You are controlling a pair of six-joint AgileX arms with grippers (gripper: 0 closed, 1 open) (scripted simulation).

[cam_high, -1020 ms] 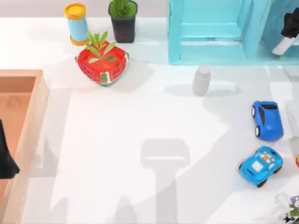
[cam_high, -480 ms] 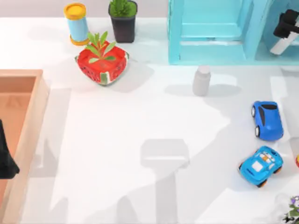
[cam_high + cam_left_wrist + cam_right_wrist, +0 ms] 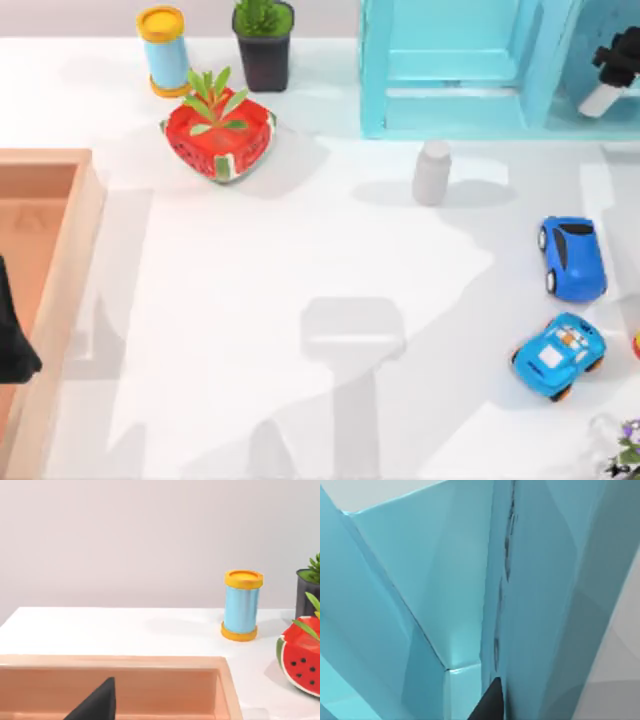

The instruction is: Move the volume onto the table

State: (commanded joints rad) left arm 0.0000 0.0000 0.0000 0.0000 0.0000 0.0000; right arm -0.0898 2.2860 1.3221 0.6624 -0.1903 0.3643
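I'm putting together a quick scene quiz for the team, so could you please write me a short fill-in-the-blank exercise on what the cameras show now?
1. The right gripper is up at the turquoise ____ unit.
2. The white bottle stands upright on the ____.
3. The left gripper hangs over the brown wooden ____.
4. Both toy cars on the top view's right side are ____ in colour.

Missing words: shelf; table; tray; blue
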